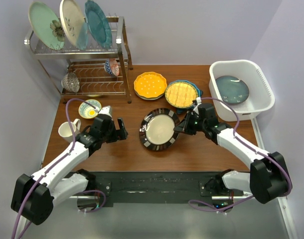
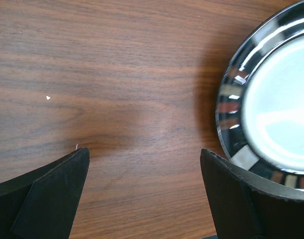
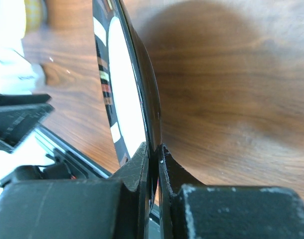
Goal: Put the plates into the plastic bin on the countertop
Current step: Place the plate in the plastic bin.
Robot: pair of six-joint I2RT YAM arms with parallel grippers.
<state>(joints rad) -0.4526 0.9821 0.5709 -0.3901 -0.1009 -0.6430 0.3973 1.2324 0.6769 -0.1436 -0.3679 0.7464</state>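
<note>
Overhead camera looks down; close wrist cameras share the dark-rimmed plate [image 1: 159, 128].

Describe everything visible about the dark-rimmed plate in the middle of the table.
The dark-rimmed plate is round and glossy, seemingly ceramic: pale grey centre, black rim with white, red and tan blocks. It is face up near the middle of the wooden table. The right gripper is shut on its right rim, a finger on each face; whether that edge is lifted is unclear.
</note>
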